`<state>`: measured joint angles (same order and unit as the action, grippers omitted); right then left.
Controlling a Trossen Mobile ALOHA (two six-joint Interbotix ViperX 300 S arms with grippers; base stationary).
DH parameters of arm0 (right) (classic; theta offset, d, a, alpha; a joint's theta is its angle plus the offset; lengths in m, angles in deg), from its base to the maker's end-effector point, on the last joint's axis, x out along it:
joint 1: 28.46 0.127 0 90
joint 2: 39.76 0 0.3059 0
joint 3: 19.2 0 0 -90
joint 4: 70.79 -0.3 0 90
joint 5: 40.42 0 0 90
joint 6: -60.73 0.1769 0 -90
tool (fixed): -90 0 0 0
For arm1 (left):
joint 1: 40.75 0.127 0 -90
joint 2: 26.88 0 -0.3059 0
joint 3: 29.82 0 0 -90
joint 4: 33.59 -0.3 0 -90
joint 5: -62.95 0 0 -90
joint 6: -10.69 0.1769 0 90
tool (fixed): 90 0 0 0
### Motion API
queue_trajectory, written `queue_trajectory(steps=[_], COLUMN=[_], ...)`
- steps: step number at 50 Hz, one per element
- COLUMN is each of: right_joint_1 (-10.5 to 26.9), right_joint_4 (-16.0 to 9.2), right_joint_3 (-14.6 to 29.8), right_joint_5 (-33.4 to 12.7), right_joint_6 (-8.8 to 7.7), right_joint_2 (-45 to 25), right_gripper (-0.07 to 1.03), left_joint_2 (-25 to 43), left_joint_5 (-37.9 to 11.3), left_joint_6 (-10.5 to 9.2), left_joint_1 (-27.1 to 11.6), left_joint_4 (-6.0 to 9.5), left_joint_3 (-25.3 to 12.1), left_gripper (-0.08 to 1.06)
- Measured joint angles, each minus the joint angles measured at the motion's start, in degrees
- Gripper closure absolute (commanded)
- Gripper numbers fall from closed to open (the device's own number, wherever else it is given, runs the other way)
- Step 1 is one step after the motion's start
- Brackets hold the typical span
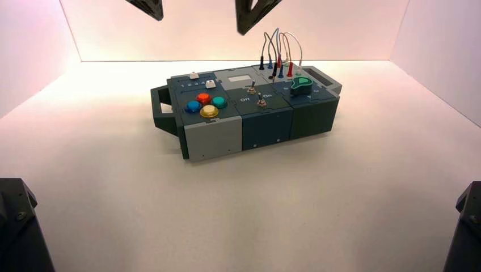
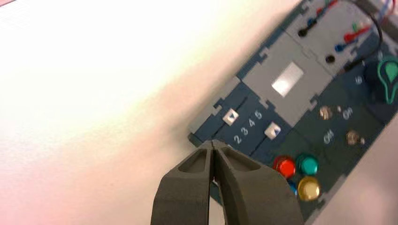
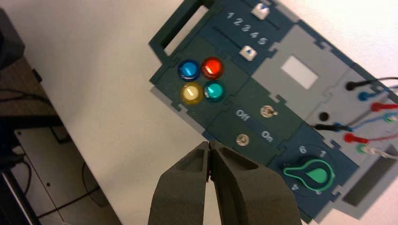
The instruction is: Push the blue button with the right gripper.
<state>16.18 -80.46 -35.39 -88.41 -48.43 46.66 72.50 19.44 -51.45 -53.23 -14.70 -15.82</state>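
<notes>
The blue button (image 1: pixel 193 106) is the leftmost of a cluster on the box's left front, beside red (image 1: pixel 203 97), teal (image 1: pixel 219 102) and yellow (image 1: pixel 209 111) buttons. In the right wrist view the blue button (image 3: pixel 188 69) shows plainly, well away from my right gripper (image 3: pixel 209 144), which is shut and empty. From the high view, the right gripper (image 1: pixel 243 31) hangs high above the box's rear. My left gripper (image 1: pixel 159 17) also hangs high at the back left; its wrist view shows the left gripper (image 2: pixel 213 143) shut and empty, with its fingers covering most of the blue button (image 2: pixel 292 187).
The box (image 1: pixel 212 139) carries two white-capped sliders (image 3: pixel 247 53) numbered 1 to 5, two toggle switches (image 3: pixel 268 111) lettered Off and On, a teal teardrop knob (image 3: pixel 312 173), and plugged wires (image 1: pixel 278 54) at the rear. A handle (image 1: pixel 161 107) sticks out left. Black mounts (image 1: pixel 17 226) flank the front corners.
</notes>
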Motion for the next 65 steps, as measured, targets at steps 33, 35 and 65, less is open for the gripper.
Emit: queue_trajectory(steps=[33, 35, 65], right_joint_1=[6.2, 6.5, 6.9], right_joint_4=[0.1, 0.3, 1.8], right_joint_3=[3.6, 3.9, 4.0], right_joint_5=[0.0, 0.3, 11.8], right_joint_6=[-1.23, -1.23, -1.32], right_joint_2=[-6.0, -6.9, -16.7], right_gripper=[0.98, 0.98, 0.98], left_joint_2=[-3.6, -3.7, -4.0], left_joint_5=[-17.8, -17.8, -17.9], left_joint_6=[15.12, 15.12, 15.03], left_joint_1=[5.9, 5.9, 8.7], left_joint_4=[10.63, 10.55, 10.46], left_joint_3=[-0.4, -0.4, -0.4], left_gripper=[1.01, 1.01, 1.01])
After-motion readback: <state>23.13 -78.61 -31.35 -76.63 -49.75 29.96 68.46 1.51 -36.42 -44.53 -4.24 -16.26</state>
